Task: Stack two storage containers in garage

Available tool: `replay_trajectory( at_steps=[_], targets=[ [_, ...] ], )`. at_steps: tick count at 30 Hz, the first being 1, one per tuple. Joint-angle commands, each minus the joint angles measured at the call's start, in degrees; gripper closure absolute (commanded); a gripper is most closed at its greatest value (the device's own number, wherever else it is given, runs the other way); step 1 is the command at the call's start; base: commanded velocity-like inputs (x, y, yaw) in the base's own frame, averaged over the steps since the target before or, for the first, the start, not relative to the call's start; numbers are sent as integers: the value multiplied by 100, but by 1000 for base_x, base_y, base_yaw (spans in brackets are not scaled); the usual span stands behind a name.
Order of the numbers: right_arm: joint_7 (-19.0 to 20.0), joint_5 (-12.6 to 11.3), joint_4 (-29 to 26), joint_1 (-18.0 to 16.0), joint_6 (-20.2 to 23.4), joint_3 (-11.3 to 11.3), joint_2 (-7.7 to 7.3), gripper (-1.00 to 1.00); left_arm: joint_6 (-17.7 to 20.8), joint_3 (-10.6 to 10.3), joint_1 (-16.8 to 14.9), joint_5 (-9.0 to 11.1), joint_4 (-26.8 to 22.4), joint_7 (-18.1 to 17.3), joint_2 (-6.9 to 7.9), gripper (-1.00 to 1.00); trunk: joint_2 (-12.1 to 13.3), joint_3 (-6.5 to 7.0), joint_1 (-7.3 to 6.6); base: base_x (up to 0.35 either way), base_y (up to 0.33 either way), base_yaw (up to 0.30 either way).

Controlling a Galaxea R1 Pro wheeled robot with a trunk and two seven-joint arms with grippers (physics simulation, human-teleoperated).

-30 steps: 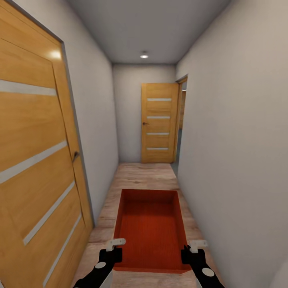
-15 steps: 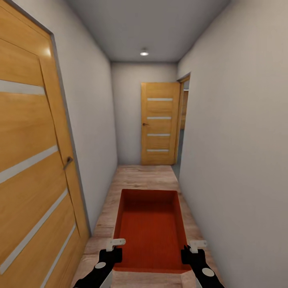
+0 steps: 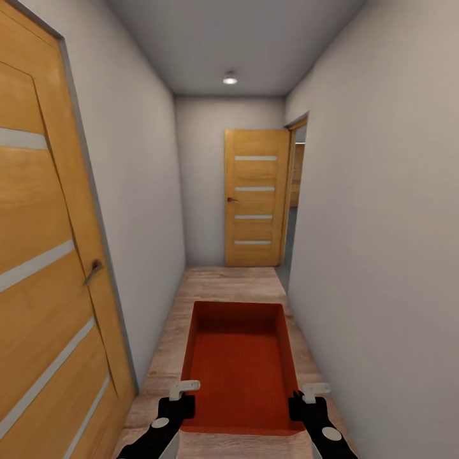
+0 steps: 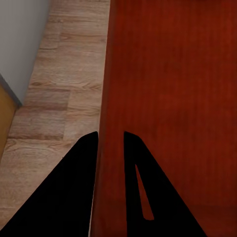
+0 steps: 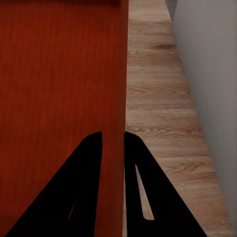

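in a narrow hallway, one storage container (image 3: 241, 366) is carried between left gripper (image 3: 183, 386) and right gripper (image 3: 313, 388), each clamped on a side wall; transport step, next steer toward the far right doorway (image 3: 294, 204).

Narrow hallway, wooden door (image 3: 44, 255) at left, open door (image 3: 256, 197) ahead, ceiling light (image 3: 230, 79)

Storage container (image 3: 241, 370) held low in a narrow corridor, above the plank floor (image 3: 223, 284), between left end effector (image 3: 185, 386) at its left wall and right end effector (image 3: 314, 388) at its right wall. Wall (image 3: 143, 210) close on the left, wall (image 3: 376, 242) close on the right. Near door (image 3: 44, 274) at left. Far door (image 3: 255, 197) ahead, standing ajar beside a doorway (image 3: 294, 191) at the corridor's right end. Ceiling lamp (image 3: 230, 79) overhead.
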Motion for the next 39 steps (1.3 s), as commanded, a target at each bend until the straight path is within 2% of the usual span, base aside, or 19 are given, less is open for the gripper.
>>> replay_trajectory(
  at_steps=[1,39],
  targets=[
    [38,130,12,3,-15,81,-2,100,-17,107,-7,-32,-150,48,-1,100,-4,-3,5,328,0,0],
    [35,138,12,3,-15,79,-2,100,-17,107,-8,-32,-150,48,-14,100,-4,-3,5,328,0,0]
  ],
)
